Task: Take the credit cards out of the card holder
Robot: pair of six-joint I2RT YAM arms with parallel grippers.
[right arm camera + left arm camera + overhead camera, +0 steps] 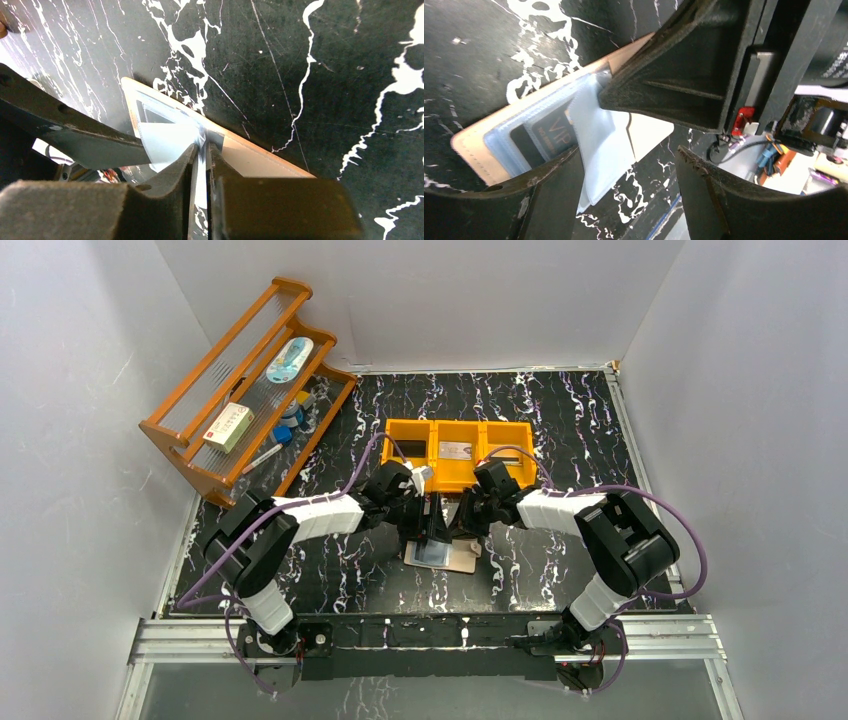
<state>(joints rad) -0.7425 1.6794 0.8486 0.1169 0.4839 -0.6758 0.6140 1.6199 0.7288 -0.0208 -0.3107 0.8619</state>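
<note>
Orange tray (460, 424) sits near behind the card holder (462, 560), rack (195, 455) well apart.

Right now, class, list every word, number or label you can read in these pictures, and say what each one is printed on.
"VIP": gold letters on the black card inside the clear sleeve of the flat beige folding card holder.
Smaller gold line beneath it: too blurred to read.
White-and-red box on the orange wooden rack: print too small to read.
</note>
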